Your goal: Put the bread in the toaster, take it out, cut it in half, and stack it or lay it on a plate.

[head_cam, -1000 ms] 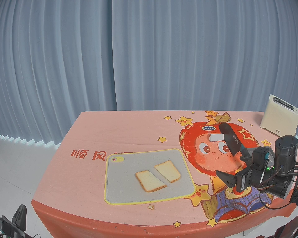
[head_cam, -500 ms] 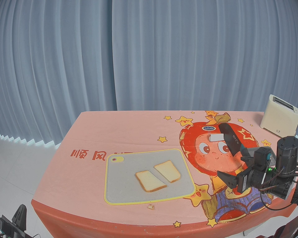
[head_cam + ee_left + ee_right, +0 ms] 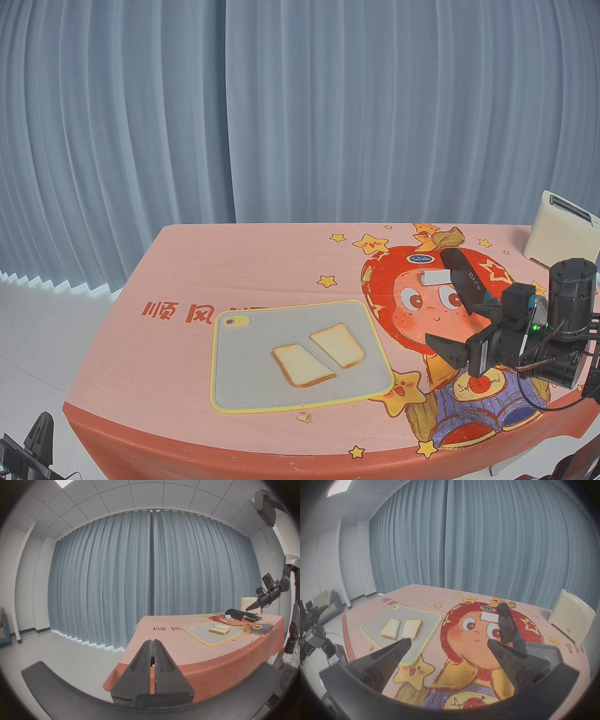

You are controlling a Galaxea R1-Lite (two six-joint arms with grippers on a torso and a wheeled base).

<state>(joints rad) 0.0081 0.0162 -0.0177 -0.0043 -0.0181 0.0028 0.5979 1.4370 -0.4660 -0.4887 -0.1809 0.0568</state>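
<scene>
Bread (image 3: 319,355): 2 cut halves, pale crumb w/ tan crust, flat side by side on cutting board (image 3: 232,375), narrow gap btwn. Small crumb (image 3: 304,417) just off board's near edge. Knife (image 3: 465,280) lies right of board; toaster (image 3: 562,234) farther right. R gripper (image 3: 454,324) hovers right of board near knife, fingers wide apart, empty. L gripper (image 3: 153,645) well left of board, off table, fingers together.

The counter (image 3: 250,262), under a pink cartoon-print cloth, carries a grey, yellow-rimmed cutting board (image 3: 250,369) near its front edge. A crumb (image 3: 304,417) lies just before the board. A dark knife (image 3: 465,278) lies to the right, and a cream toaster (image 3: 562,234) stands at the far right corner.
</scene>
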